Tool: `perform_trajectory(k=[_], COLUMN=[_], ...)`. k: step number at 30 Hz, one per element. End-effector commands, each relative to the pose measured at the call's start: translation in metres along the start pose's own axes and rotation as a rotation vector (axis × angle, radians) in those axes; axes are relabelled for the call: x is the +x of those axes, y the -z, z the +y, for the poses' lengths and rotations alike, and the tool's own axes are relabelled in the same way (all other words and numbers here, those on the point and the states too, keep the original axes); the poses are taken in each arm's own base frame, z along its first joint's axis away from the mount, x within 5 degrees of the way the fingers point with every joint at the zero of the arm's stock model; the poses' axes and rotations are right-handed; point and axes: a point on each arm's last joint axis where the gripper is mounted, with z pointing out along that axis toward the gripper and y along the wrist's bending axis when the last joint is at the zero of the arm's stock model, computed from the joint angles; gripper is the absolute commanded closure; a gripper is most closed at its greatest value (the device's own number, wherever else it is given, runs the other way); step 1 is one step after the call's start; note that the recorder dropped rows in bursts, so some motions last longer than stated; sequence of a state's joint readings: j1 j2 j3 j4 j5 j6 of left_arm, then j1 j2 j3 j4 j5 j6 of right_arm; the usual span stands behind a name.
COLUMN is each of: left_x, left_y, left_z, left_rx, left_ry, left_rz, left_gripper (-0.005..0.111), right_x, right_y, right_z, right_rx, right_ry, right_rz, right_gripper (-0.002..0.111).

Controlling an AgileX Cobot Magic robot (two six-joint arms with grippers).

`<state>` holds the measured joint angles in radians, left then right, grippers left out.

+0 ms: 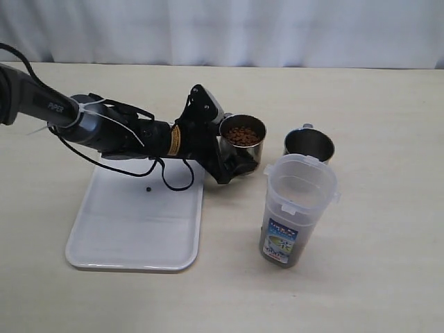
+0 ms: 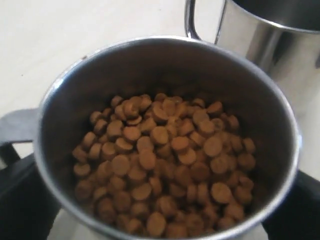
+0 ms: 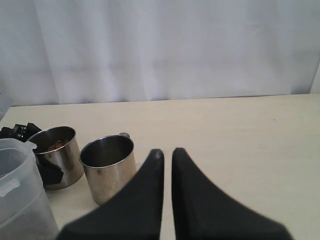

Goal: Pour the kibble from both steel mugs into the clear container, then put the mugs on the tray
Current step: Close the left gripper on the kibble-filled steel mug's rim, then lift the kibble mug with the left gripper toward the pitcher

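Note:
A steel mug [image 1: 243, 138] filled with brown kibble [image 1: 242, 135] stands on the table just right of the tray [image 1: 125, 232]. My left gripper [image 1: 238, 159] is part open around it, one finger on each side. In the left wrist view the kibble [image 2: 160, 160] fills that mug [image 2: 75, 85], and a finger [image 2: 17, 125] is at its side. The second steel mug [image 1: 309, 144] looks empty and stands behind the clear container [image 1: 298, 201], which has something dark at its bottom. My right gripper [image 3: 163, 151] is shut on nothing, hovering near the empty mug [image 3: 110, 170]; it is out of the exterior view.
One loose pellet [image 1: 148, 189] lies on the white tray. The left arm [image 1: 104, 125] stretches over the tray's far edge with a cable looping down. A white curtain [image 1: 222, 28] closes off the back of the table.

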<state>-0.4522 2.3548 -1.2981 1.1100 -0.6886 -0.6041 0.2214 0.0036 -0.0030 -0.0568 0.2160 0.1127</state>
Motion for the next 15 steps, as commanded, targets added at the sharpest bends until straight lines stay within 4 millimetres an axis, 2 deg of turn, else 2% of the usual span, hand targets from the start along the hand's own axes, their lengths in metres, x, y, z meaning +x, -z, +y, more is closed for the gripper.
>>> perform_trajectory(k=[1, 5, 6, 7, 8, 10, 13, 15], left_x=[-0.001, 0.0, 0.0, 0.0, -0.002, -0.014, -0.049, -0.076], left_y=[-0.008, -0.01, -0.01, -0.01, -0.01, -0.002, 0.022, 0.043], left_z=[0.003, 0.005, 0.005, 0.005, 0.005, 0.011, 0.019, 0.016], left_rx=[0.009, 0.006, 0.005, 0.005, 0.0, -0.054, -0.153, -0.154], left_ry=[0.001, -0.003, -0.003, -0.003, -0.005, -0.013, 0.058, 0.01], left_rz=[-0.04, -0.035, -0.033, -0.033, -0.033, -0.005, 0.039, 0.085], left_gripper=[0.035, 0.037, 0.044, 0.055, 0.08, 0.107, 0.107, 0.107], right_x=[0.001, 0.001, 0.001, 0.001, 0.001, 0.001, 0.001, 0.001], right_y=[0.0, 0.0, 0.0, 0.0, 0.0, 0.0, 0.0, 0.0], right_z=[0.0, 0.0, 0.0, 0.0, 0.0, 0.0, 0.0, 0.0], right_rx=[-0.001, -0.001, -0.001, -0.001, -0.001, -0.001, -0.001, -0.001], right_ry=[0.019, 0.019, 0.019, 0.019, 0.019, 0.019, 0.019, 0.019], right_rz=[-0.003, -0.003, -0.003, -0.003, -0.003, -0.003, -0.003, -0.003], right_gripper=[0.104, 0.104, 0.104, 0.104, 0.104, 0.104, 0.104, 0.104])
